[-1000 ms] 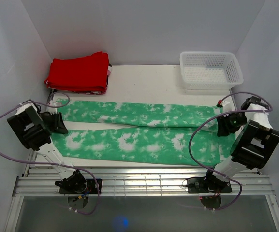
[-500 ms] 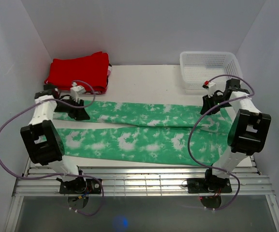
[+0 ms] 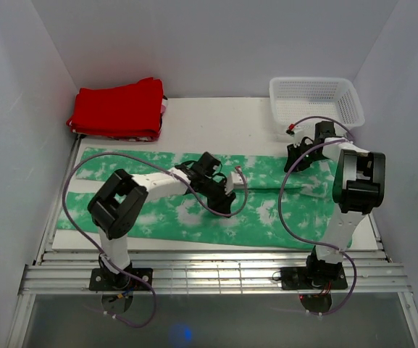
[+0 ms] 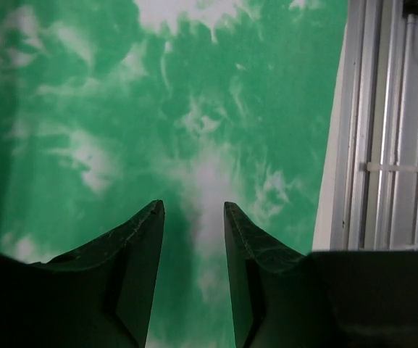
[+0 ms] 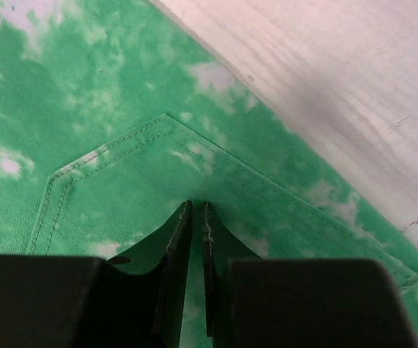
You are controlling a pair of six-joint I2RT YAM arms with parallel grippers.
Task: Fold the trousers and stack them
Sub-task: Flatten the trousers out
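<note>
The trousers [image 3: 158, 214], green with white blotches, lie spread across the table with both legs running left. My left gripper [image 3: 223, 197] is stretched over their middle. In the left wrist view it [image 4: 192, 206] is open just above the fabric [image 4: 85, 109], with nothing between its fingers. My right gripper [image 3: 293, 158] is at the far right end of the trousers, by the waist. In the right wrist view its jaws [image 5: 197, 205] stand almost together, tips pressed into the fabric at a stitched pocket [image 5: 122, 167].
A folded red garment [image 3: 118, 109] lies at the far left corner. A white mesh basket [image 3: 314, 101] stands at the far right. Metal rails [image 3: 209, 272] run along the near edge and show in the left wrist view [image 4: 390, 145]. Bare white table [image 5: 324, 72] borders the waist.
My left arm swung from the trousers' far left end to their middle. The right gripper shifted a little left and its jaws closed down onto the fabric.
</note>
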